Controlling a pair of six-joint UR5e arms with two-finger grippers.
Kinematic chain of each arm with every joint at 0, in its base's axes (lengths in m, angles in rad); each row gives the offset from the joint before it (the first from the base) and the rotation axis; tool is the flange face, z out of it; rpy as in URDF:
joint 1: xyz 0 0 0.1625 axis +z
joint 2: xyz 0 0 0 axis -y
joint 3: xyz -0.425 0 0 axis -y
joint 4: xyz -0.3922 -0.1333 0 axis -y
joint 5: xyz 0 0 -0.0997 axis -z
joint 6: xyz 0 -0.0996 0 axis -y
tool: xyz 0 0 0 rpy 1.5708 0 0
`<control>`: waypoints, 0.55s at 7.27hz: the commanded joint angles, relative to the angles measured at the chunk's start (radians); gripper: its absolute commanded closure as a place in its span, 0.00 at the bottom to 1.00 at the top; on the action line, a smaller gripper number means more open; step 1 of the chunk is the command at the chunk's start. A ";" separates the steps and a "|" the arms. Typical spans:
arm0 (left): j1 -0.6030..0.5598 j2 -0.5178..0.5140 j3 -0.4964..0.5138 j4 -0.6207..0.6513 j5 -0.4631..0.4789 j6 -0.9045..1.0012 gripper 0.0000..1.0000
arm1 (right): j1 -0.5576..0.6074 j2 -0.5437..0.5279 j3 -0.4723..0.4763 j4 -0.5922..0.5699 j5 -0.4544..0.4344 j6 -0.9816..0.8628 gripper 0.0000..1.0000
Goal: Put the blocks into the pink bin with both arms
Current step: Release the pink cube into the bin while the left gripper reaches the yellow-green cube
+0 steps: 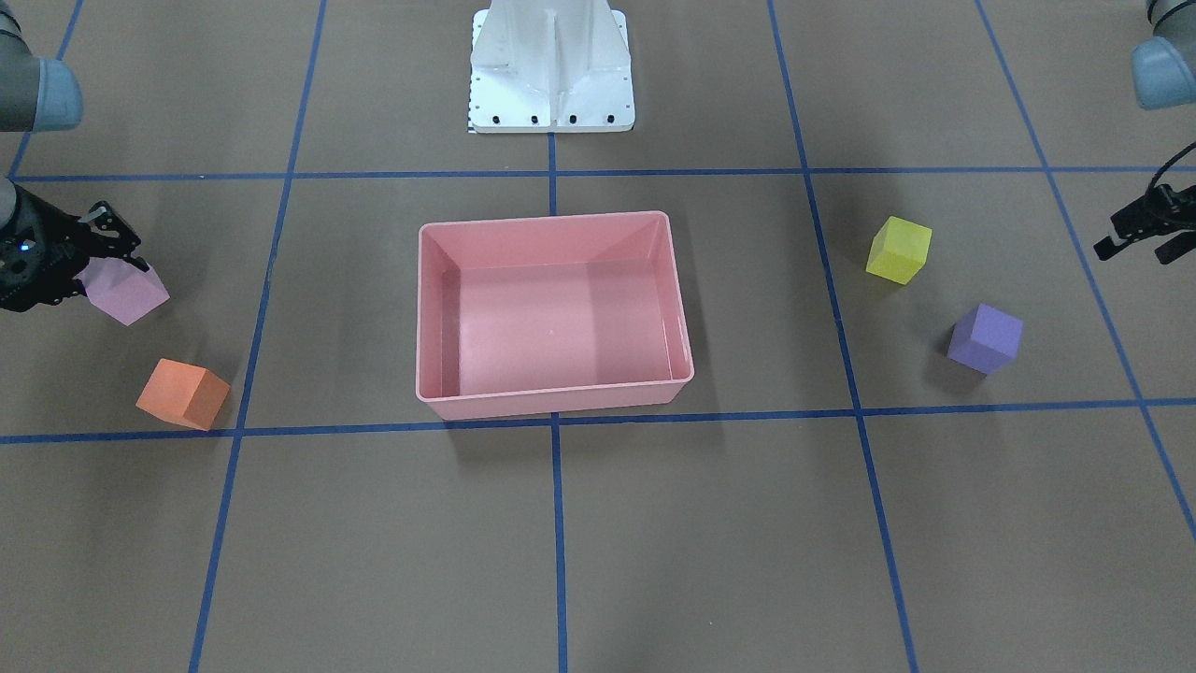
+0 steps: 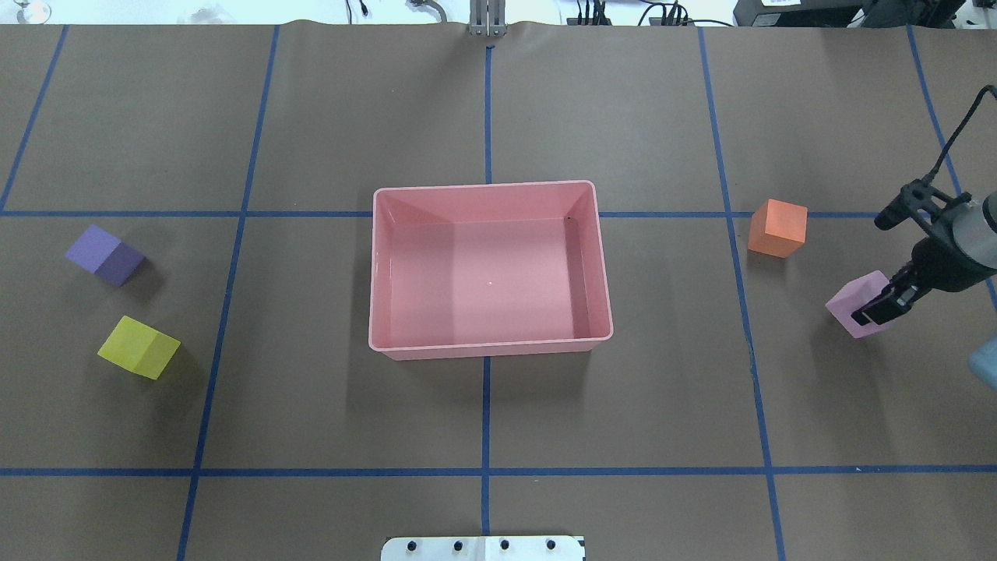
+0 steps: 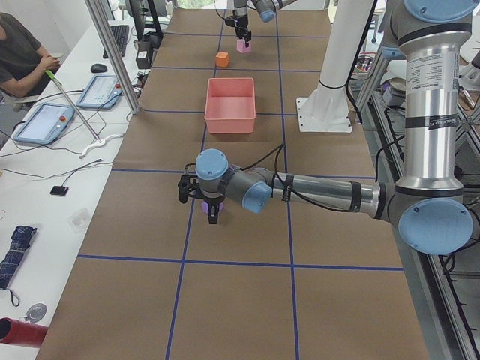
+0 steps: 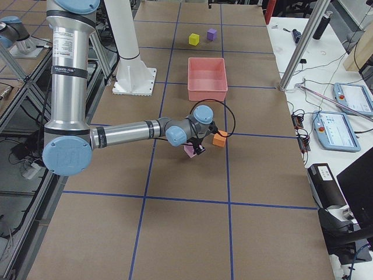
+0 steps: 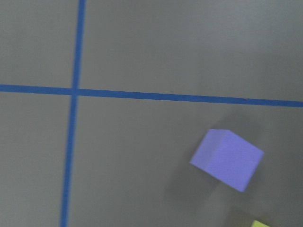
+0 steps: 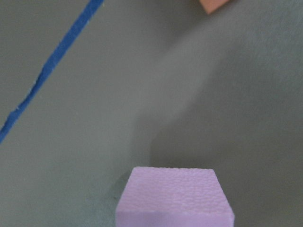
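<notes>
Pink bin [image 2: 487, 348] open-topped, low walls; wide gaps both sides; orange block [image 2: 776, 227] near right claw [image 2: 871, 310].

The right gripper [image 2: 871, 310] overlaps the lilac block [image 2: 845, 300], hiding its far finger; it holds the block off the table. Its wrist view cuts the block off at the bottom edge and shows only a corner of the orange block [image 6: 211, 4] ahead. The left gripper's [image 1: 1135, 248] blurred wrist view catches only a sliver of the yellow block [image 5: 259, 223].
</notes>
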 commanded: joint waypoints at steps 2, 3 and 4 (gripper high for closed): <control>0.235 -0.024 -0.090 -0.049 0.066 -0.112 0.09 | -0.020 0.200 0.066 0.003 0.024 0.580 1.00; 0.266 -0.019 -0.097 -0.064 0.112 -0.109 0.01 | -0.105 0.295 0.065 0.001 0.005 0.742 1.00; 0.269 0.011 -0.095 -0.101 0.135 -0.103 0.01 | -0.200 0.382 0.055 -0.002 -0.060 0.885 1.00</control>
